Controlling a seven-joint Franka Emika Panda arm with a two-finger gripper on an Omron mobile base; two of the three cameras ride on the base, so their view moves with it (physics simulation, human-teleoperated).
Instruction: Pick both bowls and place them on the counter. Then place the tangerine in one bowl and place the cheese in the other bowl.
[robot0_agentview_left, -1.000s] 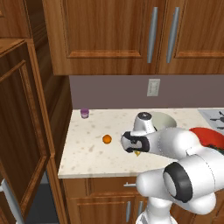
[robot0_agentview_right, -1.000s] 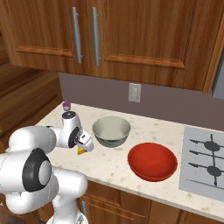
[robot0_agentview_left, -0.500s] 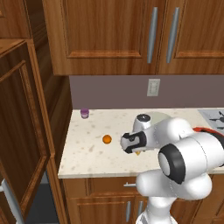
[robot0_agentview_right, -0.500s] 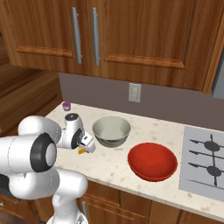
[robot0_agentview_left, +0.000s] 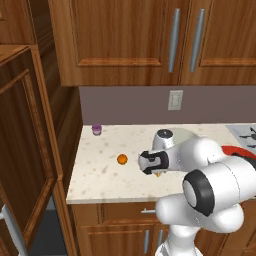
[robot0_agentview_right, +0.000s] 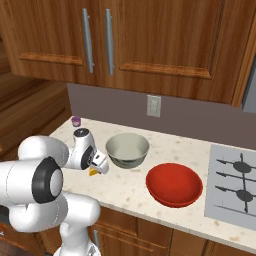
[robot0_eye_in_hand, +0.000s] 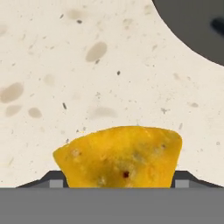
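Speckled beige bench (robot0_agentview_left: 100, 172) under wooden wall cabinets (robot0_agentview_right: 150, 45); stove top (robot0_agentview_right: 235, 182) at far right; hand (robot0_agentview_right: 98, 165) low over bench, fingers (robot0_eye_in_hand: 54, 180) flanking cheese wedge (robot0_eye_in_hand: 120, 155), one tip each side, wedge resting on bench; whether fingers press wedge, cannot tell; grey bowl (robot0_agentview_right: 127, 149) just beside hand, upright on bench; red bowl (robot0_agentview_right: 174, 183) between grey bowl and stove top, upright, empty; tangerine (robot0_agentview_left: 122, 159) on bench, near hand; purple cup (robot0_agentview_left: 97, 130) at back of bench near wall.
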